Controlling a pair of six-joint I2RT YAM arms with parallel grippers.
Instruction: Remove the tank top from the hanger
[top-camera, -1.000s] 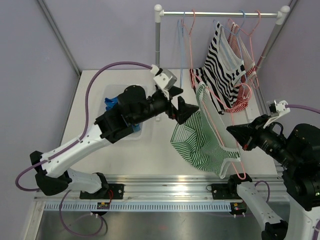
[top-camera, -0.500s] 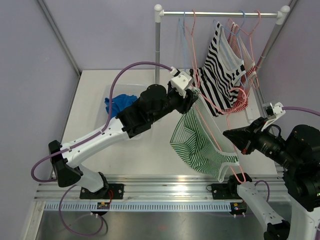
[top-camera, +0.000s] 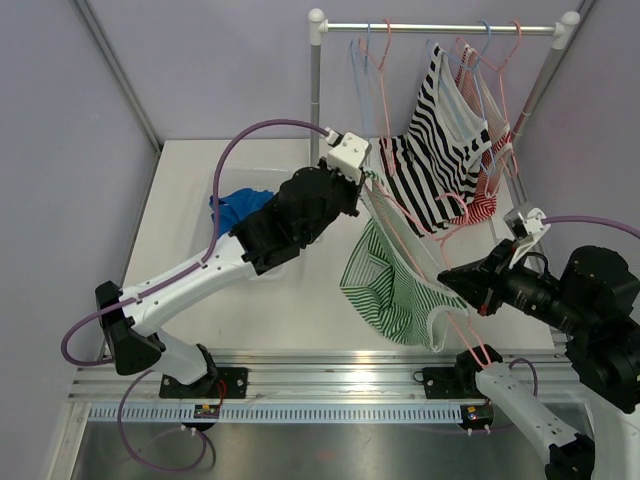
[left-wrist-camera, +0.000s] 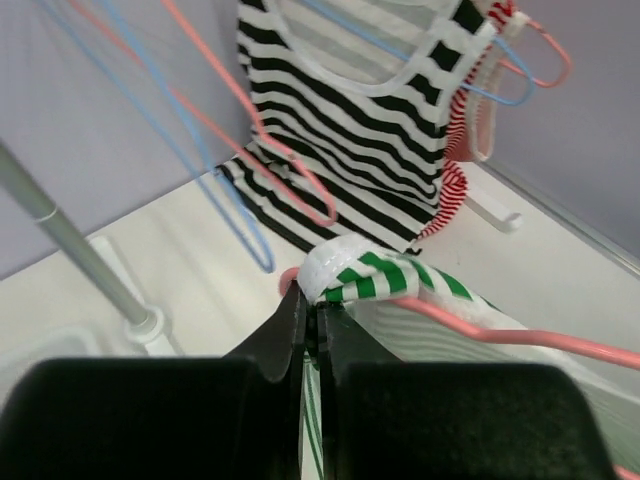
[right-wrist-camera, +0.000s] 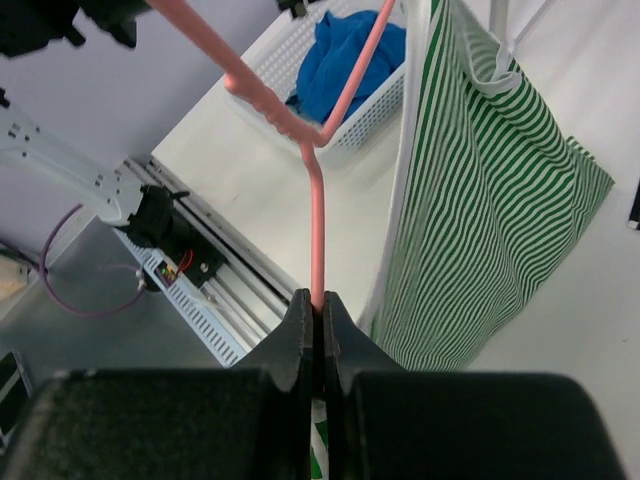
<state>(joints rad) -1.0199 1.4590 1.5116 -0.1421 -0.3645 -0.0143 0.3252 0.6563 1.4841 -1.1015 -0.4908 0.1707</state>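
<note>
A green-and-white striped tank top (top-camera: 385, 285) hangs on a pink hanger (top-camera: 415, 225) held out over the table, off the rack. My left gripper (top-camera: 362, 182) is shut on the top's white-edged strap (left-wrist-camera: 365, 272), right where it lies over the hanger's shoulder (left-wrist-camera: 520, 336). In the left wrist view the left gripper (left-wrist-camera: 312, 302) pinches the striped cloth between its jaws. My right gripper (top-camera: 448, 281) is shut on the hanger's thin pink wire (right-wrist-camera: 316, 230). The right gripper (right-wrist-camera: 318, 302) has the tank top (right-wrist-camera: 490, 200) hanging just beside it.
A rack rail (top-camera: 440, 27) at the back carries a black-and-white striped top (top-camera: 440, 150), a red striped top (top-camera: 485, 195) and spare pink and blue hangers (top-camera: 372, 75). A white basket (top-camera: 222, 182) with blue cloth (top-camera: 235, 207) sits under the left arm.
My left gripper, open a second ago, has reached down to the hanger's shoulder and shut on the green strap. The right gripper has shifted slightly left with the hanger.
</note>
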